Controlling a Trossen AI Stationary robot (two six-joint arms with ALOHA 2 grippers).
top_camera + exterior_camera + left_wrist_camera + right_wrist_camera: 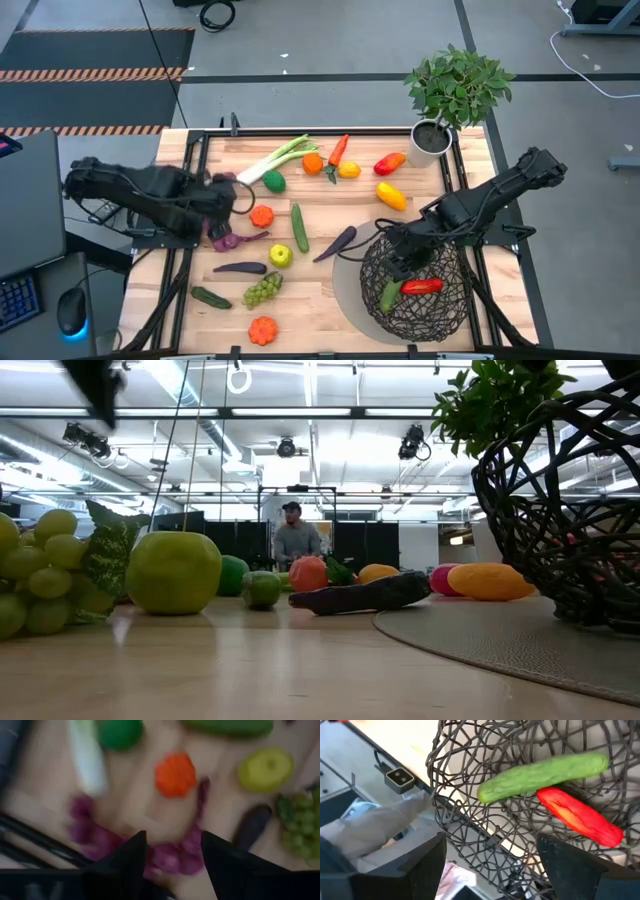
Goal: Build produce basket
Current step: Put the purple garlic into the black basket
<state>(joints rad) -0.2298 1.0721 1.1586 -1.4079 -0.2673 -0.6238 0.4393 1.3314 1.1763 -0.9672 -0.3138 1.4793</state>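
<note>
The dark woven wire basket point(415, 290) stands on a round grey mat point(345, 290) at the near right. It holds a green cucumber point(542, 772) and a red pepper point(580, 817). My right gripper point(400, 258) hangs open over the basket, its fingers point(420, 865) empty. My left gripper point(222, 222) is open at the left, pointing down over a purple piece of produce point(170, 860) that shows between its fingers. More produce lies loose on the table: a leek point(280, 158), a small orange pumpkin point(174, 774), a green apple point(280, 256) and grapes point(262, 289).
A potted plant point(432, 140) stands at the far right corner. A long cucumber point(300, 227), two eggplants point(335, 243) and peppers point(391, 196) lie across the middle of the table. Beyond the table a person point(293, 538) stands in the room.
</note>
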